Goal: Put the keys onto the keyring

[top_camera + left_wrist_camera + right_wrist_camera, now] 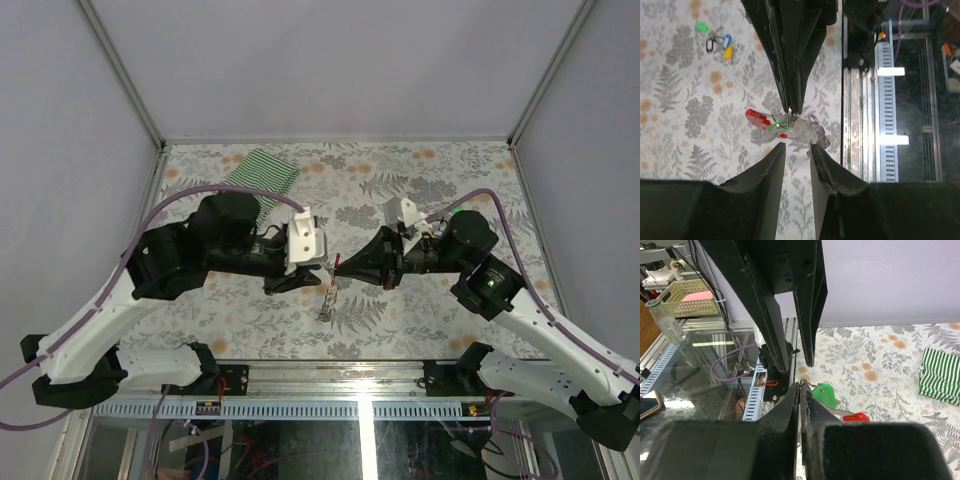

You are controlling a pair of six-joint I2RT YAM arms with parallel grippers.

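My right gripper (801, 386) is shut on the keyring (816, 129), a thin loop with a silvery chain, and holds it above the table. A red-tagged key (757, 115) and a green-tagged key (778, 125) hang from it. The green tag (825, 393) and the red tag (856, 417) also show in the right wrist view. My left gripper (797, 148) is open and empty, its fingertips just short of the hanging bunch (328, 300). In the top view the two grippers meet tip to tip, the left gripper (314, 277) and the right gripper (337, 266).
A second bunch with green (701, 27), blue and yellow tags and a black clip (710, 45) lies on the floral tabletop beyond. A green-and-white striped cloth (262, 178) lies at the back left. The table's front metal rail (860, 125) is close by.
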